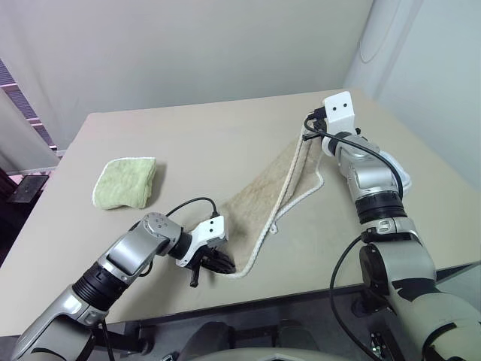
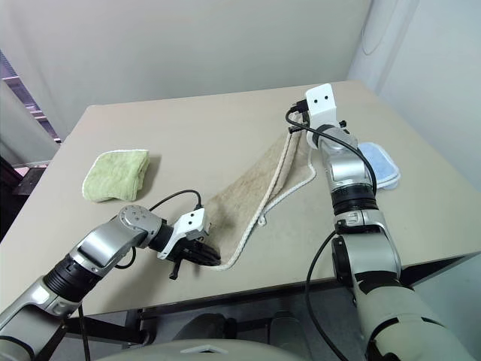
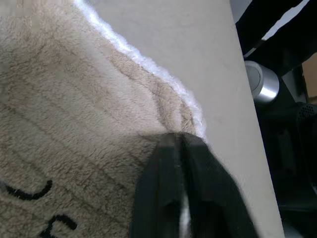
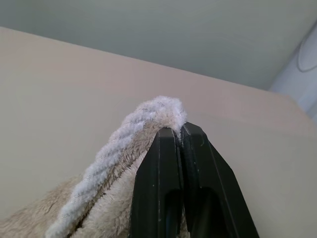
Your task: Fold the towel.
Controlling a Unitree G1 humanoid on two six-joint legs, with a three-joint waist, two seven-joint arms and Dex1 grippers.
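Both claws are pinching the beige terry towel (image 1: pixel 259 203) with white corded edging: left claw (image 3: pixel 179 144) gripping its near corner on the counter (image 1: pixel 203 143), right claw (image 4: pixel 179 131) holding its far edge.

My right gripper (image 1: pixel 307 129) holds the far end of the towel (image 1: pixel 259 203) lifted above the table (image 1: pixel 188 135), my left gripper (image 1: pixel 213 263) pinches its near corner at the table's front edge, and a green towel (image 1: pixel 125 183) lies folded to the left.
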